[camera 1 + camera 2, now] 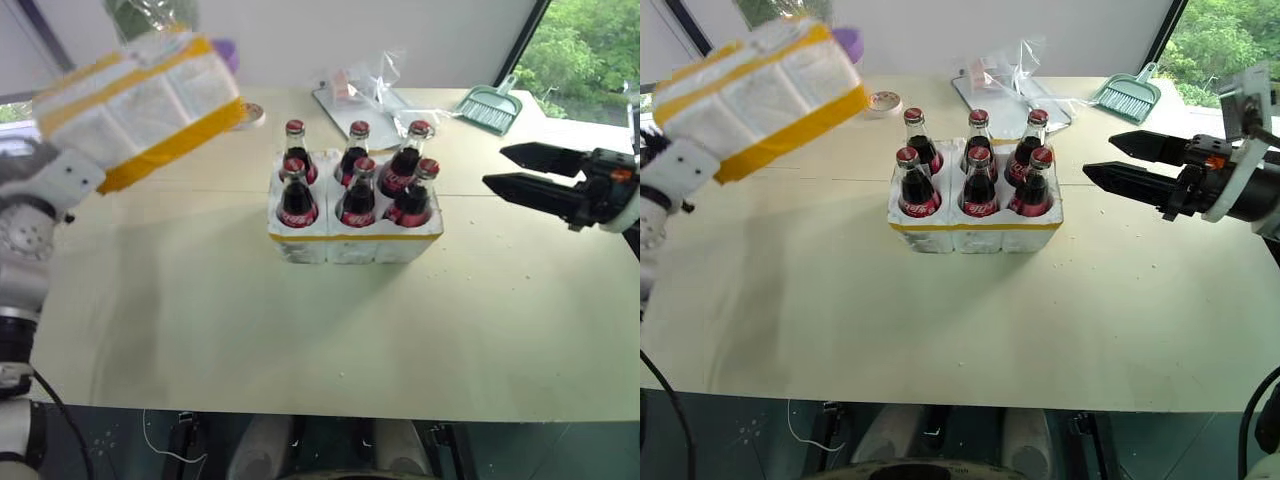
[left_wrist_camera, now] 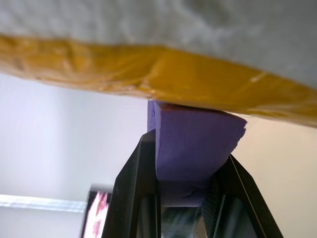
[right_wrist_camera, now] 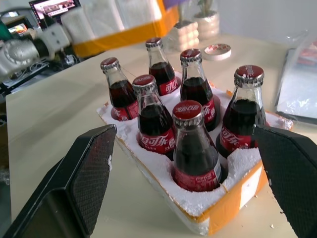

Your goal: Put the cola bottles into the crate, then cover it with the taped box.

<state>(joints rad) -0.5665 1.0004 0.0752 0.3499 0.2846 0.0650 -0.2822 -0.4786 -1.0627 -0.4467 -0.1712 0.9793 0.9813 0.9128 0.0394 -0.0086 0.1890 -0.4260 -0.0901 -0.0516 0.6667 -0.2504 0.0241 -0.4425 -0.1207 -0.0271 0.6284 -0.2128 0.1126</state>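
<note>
Left gripper (image 2: 181,198): clenched on a purple foam block (image 2: 195,148) fixed under the taped box, black fingers (image 2: 133,198) pressing both sides of the block.
Taped box (image 1: 135,100): lifted off the table, tilted, at the left, well apart from the crate; yellow tape bands across white foam.
Right gripper (image 1: 510,170): released, jaws spread wide, hanging level at the right, pointing toward the crate, holding nothing, not touching it.
Table (image 1: 250,330): pale tabletop, bare in the near part.
Crate (image 1: 350,240): at mid-table, between the two grippers, yellow band along the rim.
Cola bottles (image 1: 357,195): all six upright in the wells, two rows of three, red caps up.
Tape roll (image 1: 250,113): flat on the table just behind the crate, left of it.
Plastic bag (image 1: 365,85): on a flat tray at the far edge.
Dustpan (image 1: 490,107): teal, far right.
</note>
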